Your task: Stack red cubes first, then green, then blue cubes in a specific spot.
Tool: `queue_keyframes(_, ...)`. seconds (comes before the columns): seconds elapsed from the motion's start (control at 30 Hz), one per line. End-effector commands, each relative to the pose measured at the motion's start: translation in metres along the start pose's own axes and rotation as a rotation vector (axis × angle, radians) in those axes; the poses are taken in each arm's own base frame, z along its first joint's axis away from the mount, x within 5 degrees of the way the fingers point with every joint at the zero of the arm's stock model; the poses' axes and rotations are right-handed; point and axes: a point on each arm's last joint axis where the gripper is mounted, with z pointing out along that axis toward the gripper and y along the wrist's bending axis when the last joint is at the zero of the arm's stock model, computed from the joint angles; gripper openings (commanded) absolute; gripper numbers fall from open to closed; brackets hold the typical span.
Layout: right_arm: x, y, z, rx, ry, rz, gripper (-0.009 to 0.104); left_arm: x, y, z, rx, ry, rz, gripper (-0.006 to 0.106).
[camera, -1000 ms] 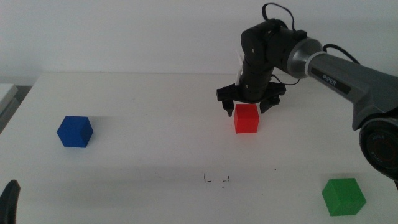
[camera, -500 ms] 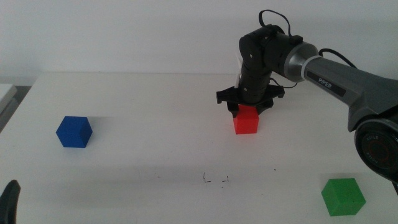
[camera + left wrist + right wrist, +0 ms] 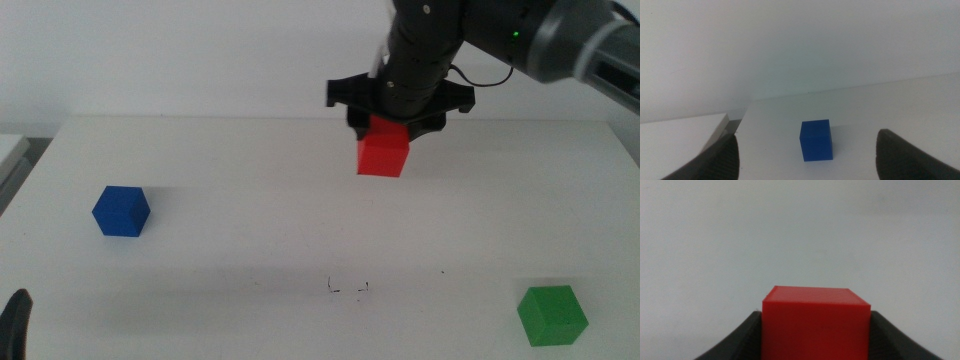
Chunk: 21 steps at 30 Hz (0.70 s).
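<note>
Red cube [image 3: 384, 153] clamped betw right gripper [image 3: 388, 122] jaws, off table.

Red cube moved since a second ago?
Yes. The red cube, clamped in the right gripper, has lifted off the table, up and farther from the pen marks.

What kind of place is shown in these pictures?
Probably a robotics lab test bench: a bare white table against a plain wall, plain red cube held by the right claw, blue cube, green cube, and pen marks.

red cube [image 3: 815, 325] (matte), clamped between tool [image 3: 815, 330] jaws
</note>
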Motion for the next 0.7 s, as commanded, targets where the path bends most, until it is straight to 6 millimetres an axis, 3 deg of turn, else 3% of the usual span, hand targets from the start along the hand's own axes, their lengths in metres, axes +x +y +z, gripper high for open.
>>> queue_keyframes(0.0,0.016,0.009,-0.021,0.024,-0.046,0.019,0.017,-0.001,0.0,0.0,-0.004,-0.015,-0.002,0.094)
queue_keyframes(0.13,0.04,0.026,-0.023,0.032,-0.033,0.038,0.017,-0.001,0.0,0.0,-0.004,-0.015,-0.002,0.094)
queue_keyframes(0.3,0.075,0.034,0.0,0.111,0.027,0.051,0.017,-0.001,0.0,0.0,-0.004,-0.015,-0.002,0.094)
queue_keyframes(0.43,0.087,0.032,0.022,0.111,0.043,0.033,0.017,-0.001,0.0,0.0,-0.004,-0.015,-0.002,0.094)
queue_keyframes(0.67,0.087,0.035,0.06,0.088,0.079,-0.015,0.017,-0.001,0.0,0.0,-0.004,-0.015,-0.002,0.094)
